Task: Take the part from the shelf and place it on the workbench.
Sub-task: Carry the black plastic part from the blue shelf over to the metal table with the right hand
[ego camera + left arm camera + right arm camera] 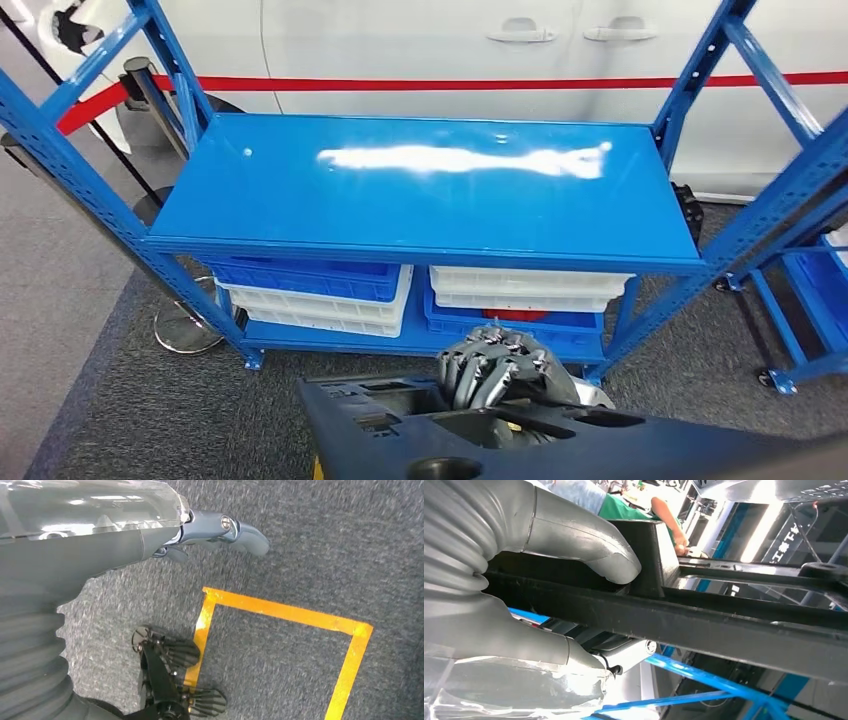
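One part (420,425), a black moulded piece with cut-outs, sits low in my head view, held out in front of the robot and off the blue shelf (430,185). My right hand (497,368) is clamped on it: dark fingers curl over its far edge in the head view, and in the right wrist view the grey thumb (589,547) presses on a rib of the part (704,625) with another finger under it. I judge the pick done. My left hand (220,532) hangs over grey carpet and a yellow tape outline (280,612); fingers slightly curled, nothing in them that I can see (whether apart or together I cannot tell). The shelf's top deck shows only glare; white and blue bins (320,295) sit on the lower level. Left to do, as I read it: turn away, find the workbench, set the part down and let go. A person in a green top (624,507) stands beyond the part
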Robot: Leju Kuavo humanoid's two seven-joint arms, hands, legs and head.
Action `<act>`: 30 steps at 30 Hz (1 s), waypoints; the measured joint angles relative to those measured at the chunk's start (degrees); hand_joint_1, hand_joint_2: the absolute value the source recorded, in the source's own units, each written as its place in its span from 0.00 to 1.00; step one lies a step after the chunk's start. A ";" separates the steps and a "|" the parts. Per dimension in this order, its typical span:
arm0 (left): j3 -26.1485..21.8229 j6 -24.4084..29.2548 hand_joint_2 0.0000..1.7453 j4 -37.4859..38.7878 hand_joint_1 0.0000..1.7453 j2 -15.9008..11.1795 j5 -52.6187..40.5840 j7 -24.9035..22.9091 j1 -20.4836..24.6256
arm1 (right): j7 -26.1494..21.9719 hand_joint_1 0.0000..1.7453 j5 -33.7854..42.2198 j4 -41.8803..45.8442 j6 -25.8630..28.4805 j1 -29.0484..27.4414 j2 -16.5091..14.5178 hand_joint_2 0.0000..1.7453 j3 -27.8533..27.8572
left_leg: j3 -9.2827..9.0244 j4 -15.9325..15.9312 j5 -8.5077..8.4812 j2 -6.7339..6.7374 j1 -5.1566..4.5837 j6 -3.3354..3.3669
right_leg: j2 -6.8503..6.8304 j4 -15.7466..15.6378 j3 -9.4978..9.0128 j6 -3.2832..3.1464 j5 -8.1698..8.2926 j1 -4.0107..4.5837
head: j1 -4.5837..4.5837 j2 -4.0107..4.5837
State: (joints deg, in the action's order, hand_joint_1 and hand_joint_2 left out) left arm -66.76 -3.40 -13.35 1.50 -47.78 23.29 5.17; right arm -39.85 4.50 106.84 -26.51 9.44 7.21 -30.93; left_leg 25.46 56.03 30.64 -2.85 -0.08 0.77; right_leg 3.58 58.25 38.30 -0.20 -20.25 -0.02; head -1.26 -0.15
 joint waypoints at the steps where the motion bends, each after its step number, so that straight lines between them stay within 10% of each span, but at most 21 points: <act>1: 0.05 -0.19 1.00 0.00 0.00 0.02 -0.15 0.15 0.05 | -0.02 1.00 -0.25 0.02 -0.01 -0.12 0.12 1.00 -0.01 | 0.31 -0.33 -0.69 0.41 0.08 0.29 | -0.20 0.21 0.25 0.33 -0.44 -0.08 | -0.09 0.00; 6: 0.33 -0.57 1.00 0.00 0.00 0.05 -0.81 0.45 -0.18 | 0.01 1.00 -0.92 0.08 0.02 -0.39 0.53 1.00 -0.05 | 4.48 -0.53 -4.57 2.58 0.43 0.96 | -3.11 14.22 3.78 1.99 -12.38 -0.93 | 0.31 0.01; 9: 0.55 -0.60 1.00 0.00 0.00 0.07 -0.99 0.45 -0.13 | 0.01 1.00 -0.81 0.07 0.02 -0.35 0.61 1.00 -0.06 | 7.78 0.42 -6.33 3.47 0.85 0.18 | -3.32 15.25 0.40 3.06 -8.54 -1.68 | 0.31 0.00; 13: 0.73 -0.50 1.00 0.00 0.00 0.02 -1.21 0.44 0.19 | 0.01 1.00 -0.19 0.07 -0.06 0.30 0.63 1.00 -0.06 | 10.54 2.44 -7.65 3.61 1.07 -1.38 | -3.34 1.23 -10.10 2.61 -10.03 -1.73 | 0.29 0.00; 17: 0.74 -0.49 1.00 0.01 0.00 0.06 -1.31 0.37 0.03 | -0.01 1.00 0.36 0.01 -0.26 0.97 0.63 1.00 -0.08 | 11.96 3.26 -7.42 3.46 1.34 -2.92 | -3.61 0.04 -8.81 -0.09 -9.00 -1.39 | 0.29 0.01; 20: 0.75 -0.46 1.00 0.02 0.00 0.16 -1.33 0.32 -0.02 | 0.00 1.00 0.51 -0.03 -0.49 1.32 0.56 1.00 -0.08 | 14.65 11.76 0.73 3.38 1.46 -3.27 | -3.81 0.04 -6.18 -1.31 -6.76 -1.11 | 0.19 0.00; 22: 0.75 -0.43 1.00 0.02 0.00 0.16 -1.27 0.31 0.00 | 0.00 1.00 0.45 -0.03 -0.95 1.32 0.52 1.00 -0.08 | 15.31 18.10 2.90 3.36 1.40 -3.29 | -3.83 0.29 -4.17 -1.46 -5.35 -0.69 | 0.17 0.00; 25: 0.75 -0.41 1.00 0.02 0.00 0.20 -1.13 0.30 0.04 | 0.00 1.00 0.34 -0.03 -1.32 1.33 0.50 1.00 -0.08 | 10.19 15.25 -1.00 3.29 1.23 -2.50 | -3.78 0.76 -1.35 -1.40 -3.44 -0.21 | 0.17 0.00; 28: 0.75 -0.38 1.00 0.02 0.00 0.19 -1.02 0.31 0.32 | 0.01 1.00 0.30 -0.01 -1.34 1.39 0.42 1.00 -0.08 | 1.42 3.12 -0.08 3.24 0.56 -1.41 | -3.79 0.86 -0.05 -0.76 -1.65 0.05 | 0.22 0.00; 30: 0.74 -0.38 1.00 0.02 0.00 0.23 -1.01 0.30 0.37 | -0.01 1.00 0.17 0.02 -1.33 1.43 0.36 1.00 -0.08 | 0.30 0.29 0.21 3.26 0.22 -1.08 | -3.93 0.46 0.02 -0.03 -0.38 -0.14 | 0.11 0.00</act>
State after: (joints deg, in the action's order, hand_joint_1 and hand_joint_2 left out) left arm -66.02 -3.78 -13.33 1.73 -48.78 23.59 5.53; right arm -39.86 4.67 106.86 -27.85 10.87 7.57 -31.01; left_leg 25.76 56.32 30.85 0.41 0.14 -0.31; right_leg -0.35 58.70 38.32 -0.23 -20.64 -0.16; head -1.15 -0.15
